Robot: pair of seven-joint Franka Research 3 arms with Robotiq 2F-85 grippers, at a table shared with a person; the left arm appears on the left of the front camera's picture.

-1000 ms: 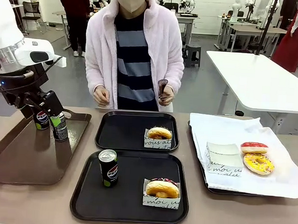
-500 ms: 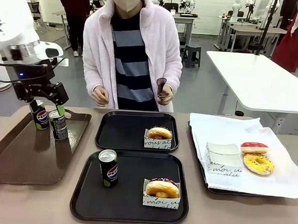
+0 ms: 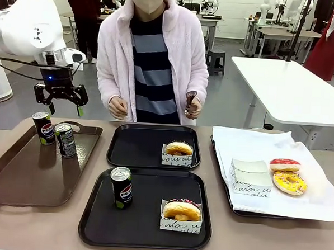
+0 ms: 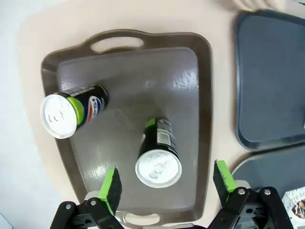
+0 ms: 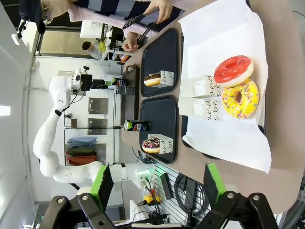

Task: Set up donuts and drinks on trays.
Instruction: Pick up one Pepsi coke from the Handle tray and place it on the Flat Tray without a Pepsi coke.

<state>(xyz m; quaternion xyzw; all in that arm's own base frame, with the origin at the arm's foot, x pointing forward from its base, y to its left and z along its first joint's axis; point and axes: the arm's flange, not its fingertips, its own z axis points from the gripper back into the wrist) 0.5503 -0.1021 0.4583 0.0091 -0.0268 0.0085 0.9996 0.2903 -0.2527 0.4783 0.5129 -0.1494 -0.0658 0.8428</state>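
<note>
The left gripper (image 3: 65,108), spread wide and empty, hangs straight above an upright slim black Pepsi can (image 3: 66,139) near the far edge of the glossy brown plastic tray (image 3: 18,179).

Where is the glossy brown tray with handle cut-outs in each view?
Front view: glossy brown handled tray, lower left.
Left wrist view: centre, seen from above.
Right wrist view: small, left of centre.
Shared landmark: two black Pepsi cans standing on it.
</note>
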